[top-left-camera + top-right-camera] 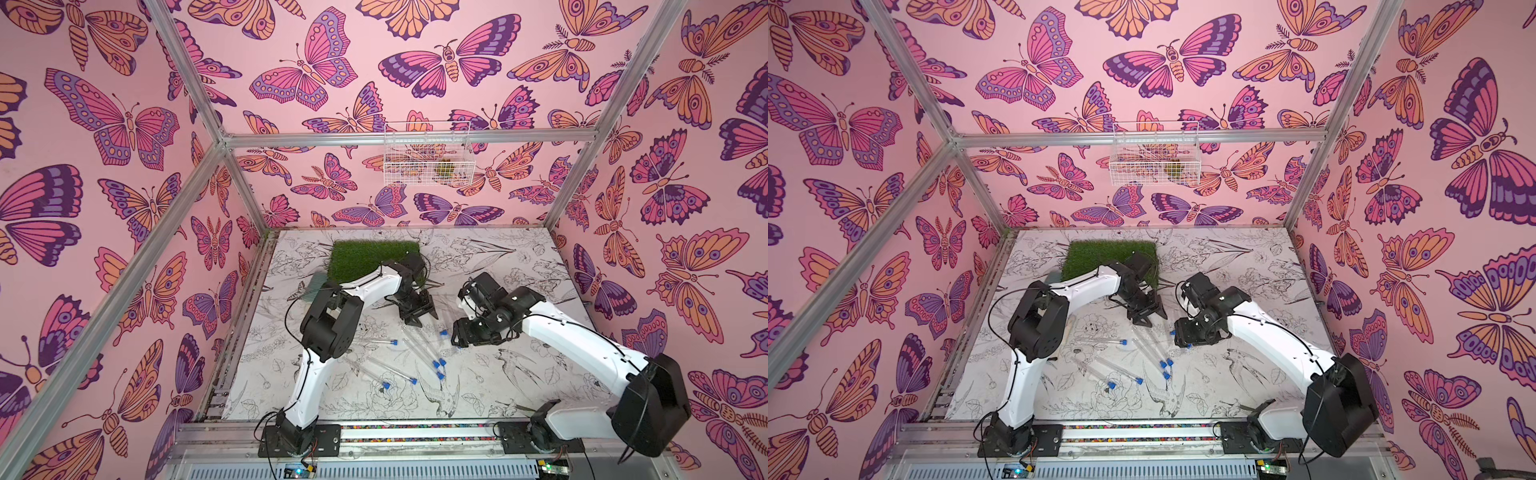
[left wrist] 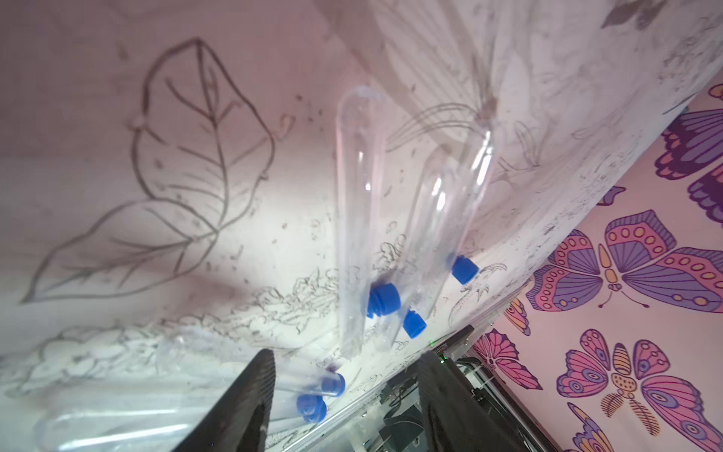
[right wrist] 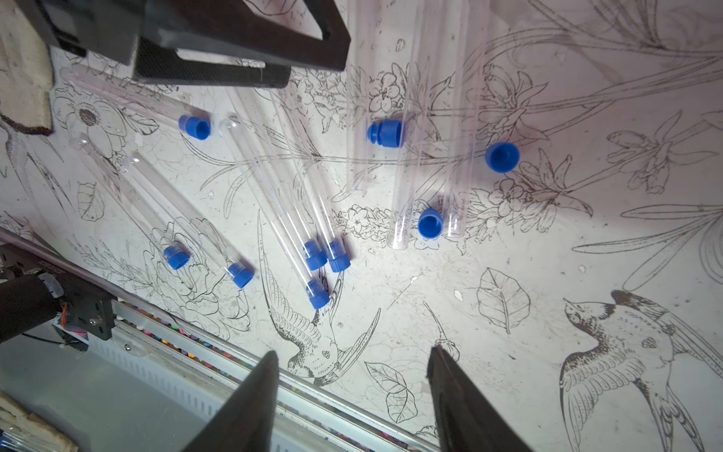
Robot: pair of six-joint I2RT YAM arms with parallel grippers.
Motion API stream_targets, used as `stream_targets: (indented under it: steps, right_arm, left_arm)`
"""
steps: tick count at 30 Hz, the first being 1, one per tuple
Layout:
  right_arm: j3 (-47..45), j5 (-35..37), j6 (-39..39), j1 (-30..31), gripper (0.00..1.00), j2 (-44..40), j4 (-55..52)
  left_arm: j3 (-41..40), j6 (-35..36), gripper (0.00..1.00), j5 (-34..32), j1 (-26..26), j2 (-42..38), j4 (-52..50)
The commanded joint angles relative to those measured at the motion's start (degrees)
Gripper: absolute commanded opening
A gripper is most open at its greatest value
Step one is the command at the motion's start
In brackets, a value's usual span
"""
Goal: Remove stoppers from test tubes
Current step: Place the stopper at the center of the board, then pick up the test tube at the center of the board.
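Several clear test tubes [image 3: 270,188] lie scattered on the printed table top between my two arms. Some carry blue stoppers [image 3: 315,254] in their mouths. Three tubes [image 3: 407,156] lie unplugged, with three loose stoppers [image 3: 502,156] beside them, all three also seen in the left wrist view. My left gripper [image 1: 417,320] [image 2: 346,356] hovers open just left of the unplugged tubes [image 2: 358,219], holding nothing. My right gripper [image 1: 458,338] [image 3: 352,352] stands open to their right, nothing between its fingers. In both top views the tubes [image 1: 1154,349] lie mid-table.
A green grass mat [image 1: 370,257] lies at the back of the table behind the left arm. A white wire basket [image 1: 428,158] hangs on the back wall. A metal rail [image 1: 415,432] runs along the front edge, close to the nearest capped tubes.
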Motion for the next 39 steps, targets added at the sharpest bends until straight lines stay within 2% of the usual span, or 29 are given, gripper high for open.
stream_targets:
  steps: [1,2,3,16,24,30,35,39]
  right_arm:
    - [-0.35,1.53,0.89,0.30,0.66,-1.71,-1.64]
    - [-0.24,1.54,0.84,0.28,0.67,-1.99,-1.81]
    - [-0.02,1.61,0.69,0.25,0.68,-2.15,-2.02]
    - [5.19,0.88,-0.72,0.21,0.70,-0.17,-3.35]
    - [9.35,-2.06,-1.13,0.29,0.70,4.76,-1.98]
    - [10.26,-3.08,-2.18,1.65,0.69,9.13,-0.68]
    - [10.63,-3.20,-3.82,4.09,0.59,14.47,0.44]
    - [11.41,-1.88,-5.20,6.89,0.53,18.47,0.69]
  left_arm:
    - [-1.12,0.29,0.64,-0.79,-0.54,-4.08,-0.31]
    - [-1.36,0.29,0.69,-0.99,-0.62,-4.93,-0.20]
    - [-1.69,0.29,0.69,-1.14,-0.71,-5.82,-0.21]
    - [-9.70,2.40,0.69,-5.50,-0.80,-22.03,0.99]
    - [-20.62,5.47,0.69,-8.58,1.46,-36.31,2.52]
    - [-31.22,5.30,0.69,-8.65,5.48,-45.53,4.92]
    - [-39.32,3.12,0.69,-8.74,8.79,-53.44,8.05]
    - [-44.57,-0.26,0.70,-7.39,10.90,-56.60,11.75]
